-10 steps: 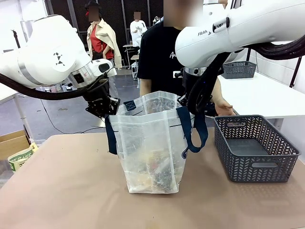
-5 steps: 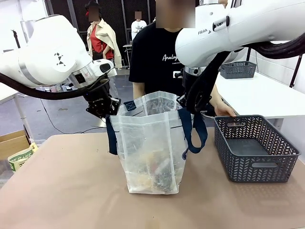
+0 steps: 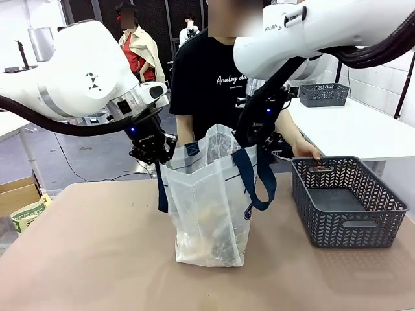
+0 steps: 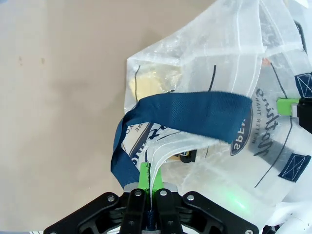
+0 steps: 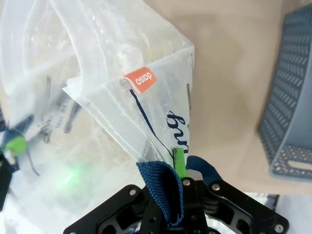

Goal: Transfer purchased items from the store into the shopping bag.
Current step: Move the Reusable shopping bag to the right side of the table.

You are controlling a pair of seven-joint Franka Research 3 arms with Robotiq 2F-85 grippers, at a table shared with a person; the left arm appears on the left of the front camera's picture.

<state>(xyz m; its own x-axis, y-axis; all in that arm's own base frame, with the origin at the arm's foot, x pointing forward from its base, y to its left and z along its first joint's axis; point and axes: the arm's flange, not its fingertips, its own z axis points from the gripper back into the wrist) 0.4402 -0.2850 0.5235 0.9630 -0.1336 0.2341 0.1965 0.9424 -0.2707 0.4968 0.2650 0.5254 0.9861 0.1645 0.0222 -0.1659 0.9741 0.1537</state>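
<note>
The shopping bag (image 3: 207, 201), translucent white with navy straps, stands on the table's middle. My left gripper (image 3: 157, 152) is shut on the bag's left rim, and in the left wrist view the gripper (image 4: 148, 178) pinches the plastic edge beside a navy strap (image 4: 195, 114). My right gripper (image 3: 249, 136) is shut on the right rim; in the right wrist view it (image 5: 180, 168) clamps the edge with a strap (image 5: 163, 187) beside it. Purchased items (image 3: 207, 243) lie blurred at the bag's bottom, one yellowish (image 4: 153, 80).
A dark grey mesh basket (image 3: 343, 201) stands at the table's right, close to the bag. A person in a black shirt stands behind the bag with a hand (image 3: 306, 150) at the basket's far rim. A cardboard box (image 3: 19, 194) sits off the left edge.
Both grippers have moved toward each other, holding the rim. The bag's mouth has narrowed. The person has shifted to the left.
</note>
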